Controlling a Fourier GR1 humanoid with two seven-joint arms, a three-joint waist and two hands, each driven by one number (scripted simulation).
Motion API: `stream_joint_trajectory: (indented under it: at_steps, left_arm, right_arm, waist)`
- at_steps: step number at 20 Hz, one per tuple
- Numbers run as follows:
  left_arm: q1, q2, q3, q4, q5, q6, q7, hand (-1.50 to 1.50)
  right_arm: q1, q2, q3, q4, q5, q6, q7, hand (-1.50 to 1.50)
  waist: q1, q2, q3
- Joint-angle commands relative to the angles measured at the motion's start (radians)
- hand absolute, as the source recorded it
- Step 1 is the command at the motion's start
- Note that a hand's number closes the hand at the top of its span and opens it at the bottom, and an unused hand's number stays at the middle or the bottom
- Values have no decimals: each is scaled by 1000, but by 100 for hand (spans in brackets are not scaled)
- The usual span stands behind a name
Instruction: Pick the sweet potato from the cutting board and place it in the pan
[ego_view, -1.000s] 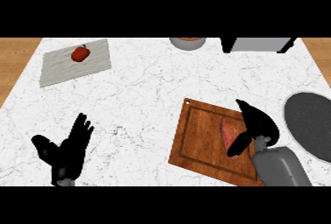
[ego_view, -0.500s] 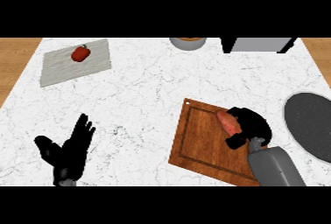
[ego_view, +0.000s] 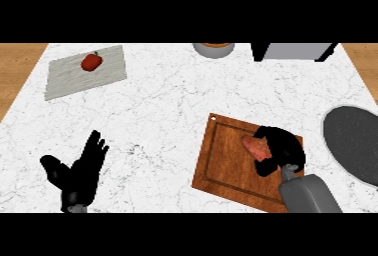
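Observation:
A pinkish sweet potato lies on the wooden cutting board at the right of the counter. My right hand is over it, fingers and thumb curled round the sweet potato and hiding most of it. The dark grey pan lies just right of the board, cut by the view's right edge. My left hand rests open at the lower left, fingers up, far from the board.
A red pepper sits on a pale mat at the back left. A round bowl and a grey appliance stand along the back edge. Wooden floor shows past both sides of the counter.
My right hand's fingers were straight over the board a second ago; they have since curled down round the sweet potato. The left hand has stayed still.

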Motion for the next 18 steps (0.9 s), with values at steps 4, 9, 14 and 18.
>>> stream_joint_trajectory:
  at_steps: [4, 9, 14, 18]
  left_arm:
    - [-15, -1, 5, 4, -6, 15, 26, 0]
    - [-4, -16, 17, 77, -2, -20, -57, 0]
    - [2, -21, -5, -32, -19, 28, 18, 0]
    - [20, -42, -17, -13, -31, 39, -2, 0]
  right_arm:
    - [303, -44, 278, -291, 117, 1, -108, 150]
    - [430, -116, 304, -384, 190, -101, -128, 150]
    - [453, -160, 314, -605, 324, -214, -77, 150]
    - [500, -138, 315, -782, 420, -336, -15, 150]
  waist:
    - [-23, -2, 5]
    - [-7, 5, 5]
    - [-12, 0, 5]
    - [-27, -4, 5]
